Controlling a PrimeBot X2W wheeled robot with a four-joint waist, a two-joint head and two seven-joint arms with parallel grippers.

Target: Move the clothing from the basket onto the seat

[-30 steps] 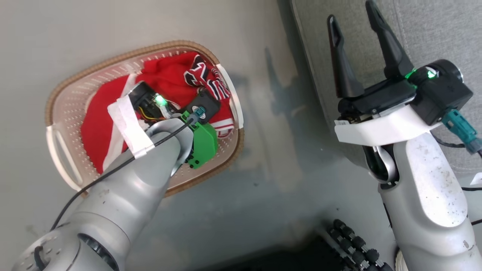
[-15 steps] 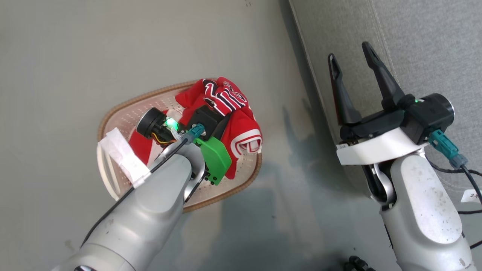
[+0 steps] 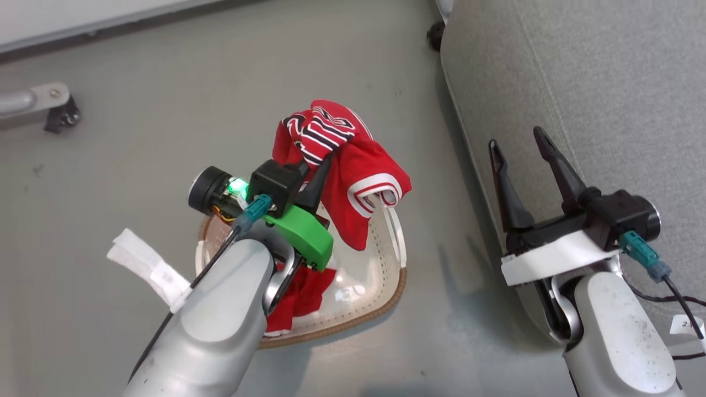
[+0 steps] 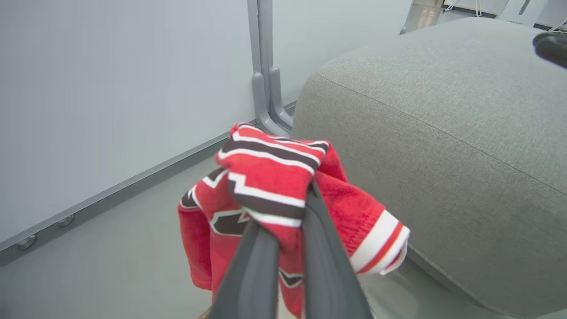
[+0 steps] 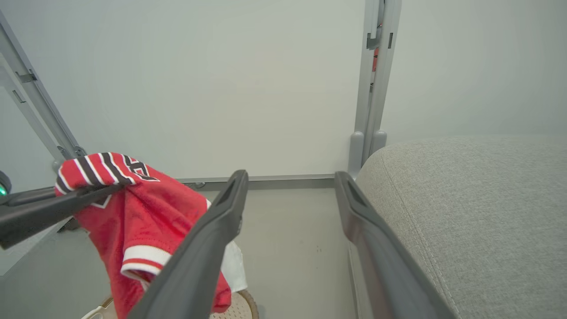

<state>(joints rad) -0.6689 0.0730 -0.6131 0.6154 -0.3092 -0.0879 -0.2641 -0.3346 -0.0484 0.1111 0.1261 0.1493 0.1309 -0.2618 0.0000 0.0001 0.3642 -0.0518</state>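
Left gripper [image 3: 322,165] clamped tight on the striped band of a red garment [image 3: 369,187], hanging from its fingertips above the basket [image 3: 378,270], left of the grey seat [image 3: 606,82]! The left arm [image 3: 220,320] reaches forward over the basket; the right gripper [image 3: 515,138] hovers wide open, empty, beside the seat's edge. Head view catches a second red garment [image 3: 300,292] down in the basket; left wrist view shows stripes bunched over both fingertips.

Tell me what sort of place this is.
Probably a test room or lab staged like a living room: a grey upholstered seat beside a laundry basket on a bare grey floor, with plain white wall panels on metal posts.
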